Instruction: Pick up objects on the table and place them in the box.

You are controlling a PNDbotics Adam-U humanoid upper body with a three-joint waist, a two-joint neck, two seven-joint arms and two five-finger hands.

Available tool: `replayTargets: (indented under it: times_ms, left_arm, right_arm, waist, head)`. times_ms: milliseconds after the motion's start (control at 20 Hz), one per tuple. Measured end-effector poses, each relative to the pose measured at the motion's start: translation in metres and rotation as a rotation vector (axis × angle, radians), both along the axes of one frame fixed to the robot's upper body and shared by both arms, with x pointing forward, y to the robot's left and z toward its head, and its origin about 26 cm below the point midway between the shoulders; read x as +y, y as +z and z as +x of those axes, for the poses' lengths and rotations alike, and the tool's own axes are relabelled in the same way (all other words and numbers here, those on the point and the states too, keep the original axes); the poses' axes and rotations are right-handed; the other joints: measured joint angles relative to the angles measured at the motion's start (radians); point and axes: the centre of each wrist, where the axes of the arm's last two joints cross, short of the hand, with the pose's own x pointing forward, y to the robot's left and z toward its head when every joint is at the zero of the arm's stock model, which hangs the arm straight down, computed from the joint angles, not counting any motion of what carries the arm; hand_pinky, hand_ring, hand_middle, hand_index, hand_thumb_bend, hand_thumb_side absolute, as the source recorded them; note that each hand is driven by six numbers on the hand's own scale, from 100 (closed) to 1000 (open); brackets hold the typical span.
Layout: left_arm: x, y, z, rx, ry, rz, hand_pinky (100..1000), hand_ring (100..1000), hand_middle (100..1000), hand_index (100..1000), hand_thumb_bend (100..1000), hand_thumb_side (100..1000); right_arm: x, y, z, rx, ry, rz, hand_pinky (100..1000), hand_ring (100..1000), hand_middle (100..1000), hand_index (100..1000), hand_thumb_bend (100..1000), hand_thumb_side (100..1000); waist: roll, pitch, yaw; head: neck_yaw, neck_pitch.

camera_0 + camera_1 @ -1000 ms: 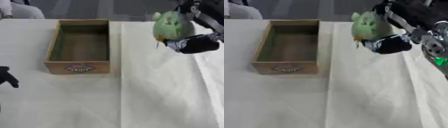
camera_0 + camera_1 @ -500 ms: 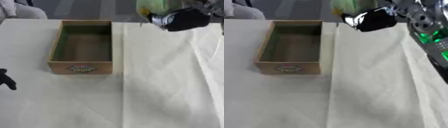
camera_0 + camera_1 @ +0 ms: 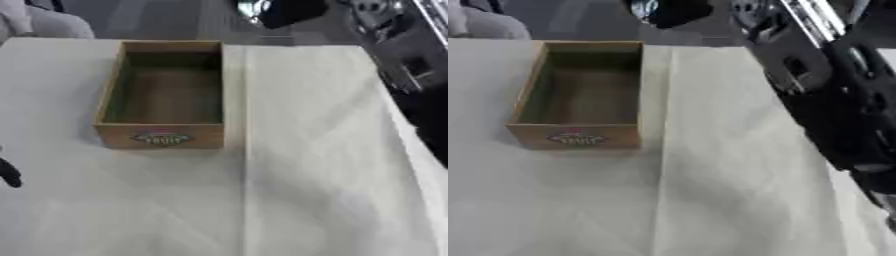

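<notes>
At the far left edge, well to the near-left of the open rectangular wooden box with a printed label on its front wall, only a dark tip of my left hand shows above the white tablecloth, and I cannot tell how its fingers are set. The box stands on the cloth with its long side running away from me, and its inside shows only its own brown floor. Beyond the box's far right corner, at the top edge, my black right hand hangs in the air off the far side of the table; it is blurred, and I cannot tell whether it is clenched round anything, nor can I make out the object it should be carrying. My right arm, black with silver joints, runs from that hand down the right side, well to the right of the box.
</notes>
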Motion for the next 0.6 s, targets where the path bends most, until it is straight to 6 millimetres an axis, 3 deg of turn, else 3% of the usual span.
replayTargets:
  times_ms: [600]
  left_arm:
    - [-0.007, 0.005, 0.003, -0.024, -0.033, 0.002, 310, 394, 399, 616, 100, 979]
  right_arm:
    - [0.036, -0.019, 0.05, -0.06, -0.107, 0.079, 846, 1000, 292, 546, 100, 463]
  waist:
    - [-0.008, 0.052, 0.047]
  head:
    - [-0.047, -0.035]
